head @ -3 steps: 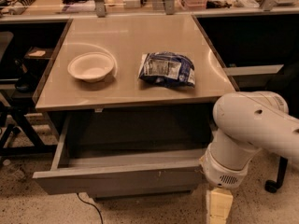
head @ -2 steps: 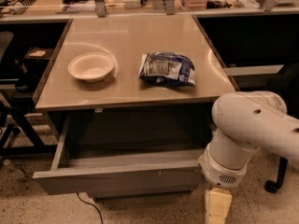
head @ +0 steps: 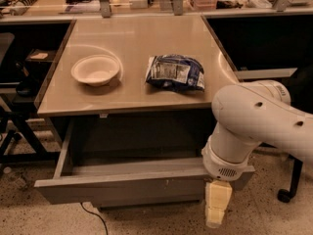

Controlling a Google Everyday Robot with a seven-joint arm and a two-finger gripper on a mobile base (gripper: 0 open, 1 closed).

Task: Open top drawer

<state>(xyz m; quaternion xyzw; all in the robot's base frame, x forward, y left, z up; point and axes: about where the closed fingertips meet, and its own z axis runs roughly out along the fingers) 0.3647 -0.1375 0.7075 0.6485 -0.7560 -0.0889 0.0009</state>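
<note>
The top drawer (head: 122, 187) is a grey flat-fronted drawer under the tan tabletop. It stands pulled well out toward me, and its dark inside looks empty. My white arm (head: 254, 126) reaches down at the drawer's right front corner. My gripper (head: 216, 208) is the pale block below the wrist, hanging just in front of the drawer front at its right end. The drawer's right corner shows to the right of the wrist.
A white bowl (head: 96, 70) and a blue-and-white snack bag (head: 175, 72) lie on the tabletop (head: 132, 38). Dark desks stand on both sides. A chair wheel (head: 285, 195) is at the right on the speckled floor, and a cable (head: 95, 217) runs under the drawer.
</note>
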